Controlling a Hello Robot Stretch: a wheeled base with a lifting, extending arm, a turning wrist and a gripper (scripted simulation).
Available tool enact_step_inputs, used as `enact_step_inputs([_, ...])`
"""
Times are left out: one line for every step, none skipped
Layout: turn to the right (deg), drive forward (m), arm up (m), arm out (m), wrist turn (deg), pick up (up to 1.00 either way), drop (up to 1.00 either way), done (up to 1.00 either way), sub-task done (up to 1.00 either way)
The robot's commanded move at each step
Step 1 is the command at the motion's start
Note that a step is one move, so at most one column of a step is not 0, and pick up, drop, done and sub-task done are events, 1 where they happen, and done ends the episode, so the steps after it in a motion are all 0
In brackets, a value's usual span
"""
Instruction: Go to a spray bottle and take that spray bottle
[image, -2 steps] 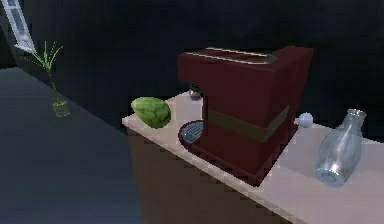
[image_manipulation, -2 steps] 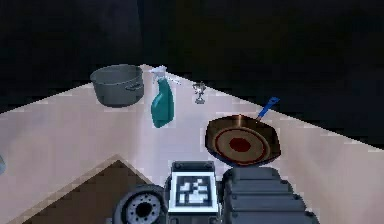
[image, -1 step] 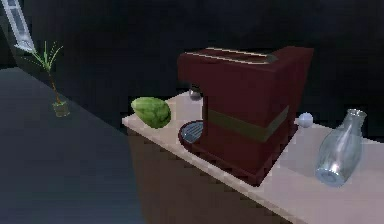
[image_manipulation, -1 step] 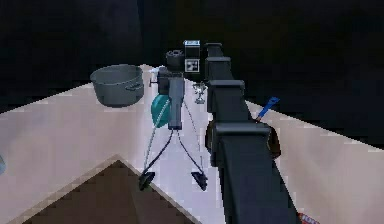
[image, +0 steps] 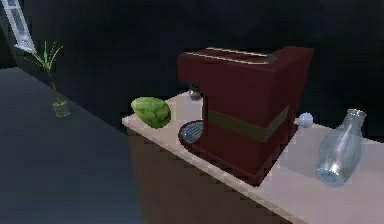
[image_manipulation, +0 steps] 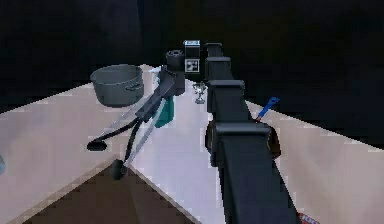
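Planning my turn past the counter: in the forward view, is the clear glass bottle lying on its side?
No, the glass bottle stands upright on the counter, right of the dark red coffee machine.

Forward view: one dark red coffee machine is standing mid-frame. One green rounded vegetable is lying just left of it. One clear glass bottle is standing at lower right, one small pale ball is sitting left of it, and one leafy sprig in a vase is standing at upper left.

Arm side view: one grey pot is sitting at upper left, one teal bottle is showing near centre, and one blue pen-like thing is lying right of centre.
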Motion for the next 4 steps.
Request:
enact_step_inputs([0.0, 0.0, 0.0, 0.0, 45.0, 0.0, 0.0, 0.0, 0.0])
enact_step_inputs([0.0, 0.0, 0.0, 0.0, 45.0, 0.0, 0.0, 0.0, 0.0])
enact_step_inputs([0.0, 0.0, 0.0, 0.0, 12.0, 0.0, 0.0, 0.0, 0.0])
enact_step_inputs([0.0, 0.0, 0.0, 0.0, 0.0, 1.0, 0.0, 0.0, 0.0])
